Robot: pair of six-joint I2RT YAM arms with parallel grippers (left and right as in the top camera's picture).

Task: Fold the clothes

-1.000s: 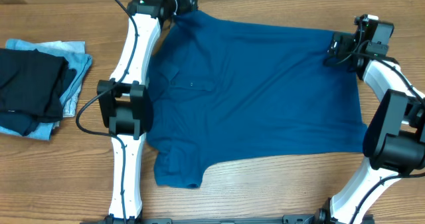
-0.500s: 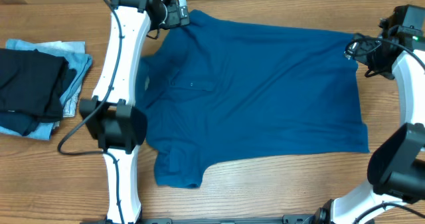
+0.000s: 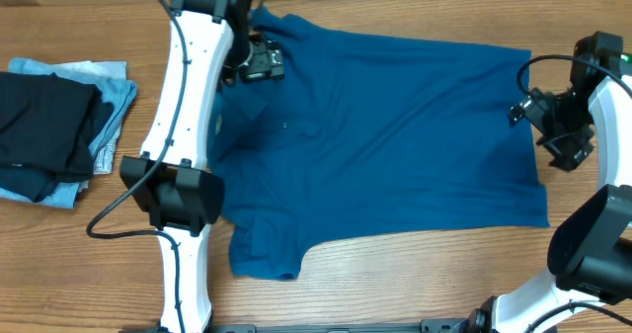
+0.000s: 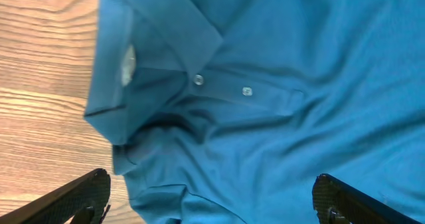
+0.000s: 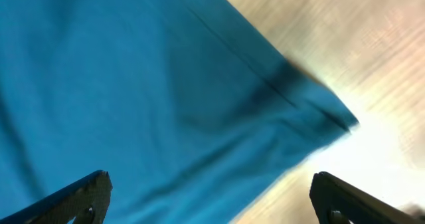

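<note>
The deep-blue collared shirt (image 3: 395, 145) lies spread flat on the wooden table, collar to the left and hem to the right. My left gripper (image 3: 259, 64) hovers open over the collar and button placket (image 4: 226, 91), holding nothing. My right gripper (image 3: 553, 130) hovers open over the shirt's right hem about halfway along it, holding nothing. The shirt fills most of the right wrist view (image 5: 133, 84).
A folded black garment (image 3: 44, 125) lies on a folded pale light-blue garment (image 3: 114, 101) at the table's left edge. Bare wooden table (image 3: 415, 284) shows in front of the shirt and behind it.
My left gripper has moved from the shirt's far collar corner toward me, over the placket. My right gripper has moved from the far right corner down along the hem. Both corners lie released.
</note>
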